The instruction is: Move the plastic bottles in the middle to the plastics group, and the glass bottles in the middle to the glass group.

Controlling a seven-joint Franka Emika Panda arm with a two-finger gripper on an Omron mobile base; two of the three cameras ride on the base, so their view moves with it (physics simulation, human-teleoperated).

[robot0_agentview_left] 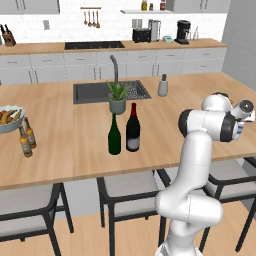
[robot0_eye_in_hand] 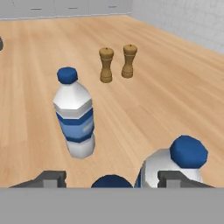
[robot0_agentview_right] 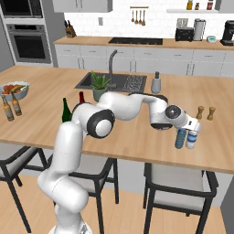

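My gripper (robot0_eye_in_hand: 112,179) is open, its fingers (robot0_eye_in_hand: 50,178) spread wide on either side of the blue cap of a plastic bottle (robot0_eye_in_hand: 111,181) just below the hand. In the right base view that blue-tinted bottle (robot0_agentview_right: 181,138) stands on the counter under the gripper (robot0_agentview_right: 185,130), beside a plastics-group bottle (robot0_agentview_right: 192,139). The hand view shows the plastics group as two white bottles with blue labels: one ahead on the left (robot0_eye_in_hand: 74,118), one close on the right (robot0_eye_in_hand: 175,168). Both glass bottles, dark green (robot0_agentview_left: 114,135) and black with a red top (robot0_agentview_left: 133,129), stand mid-counter. The glass group (robot0_agentview_left: 26,140) of amber bottles is far left.
Two brown shakers (robot0_eye_in_hand: 106,65) stand past the water bottles. A fruit bowl (robot0_agentview_left: 7,120) sits by the amber bottles. A potted plant (robot0_agentview_left: 117,97), a sink (robot0_agentview_left: 95,92) and a grey dispenser (robot0_agentview_left: 162,86) lie behind the wine bottles. Chairs (robot0_agentview_left: 127,192) line the counter's near edge.
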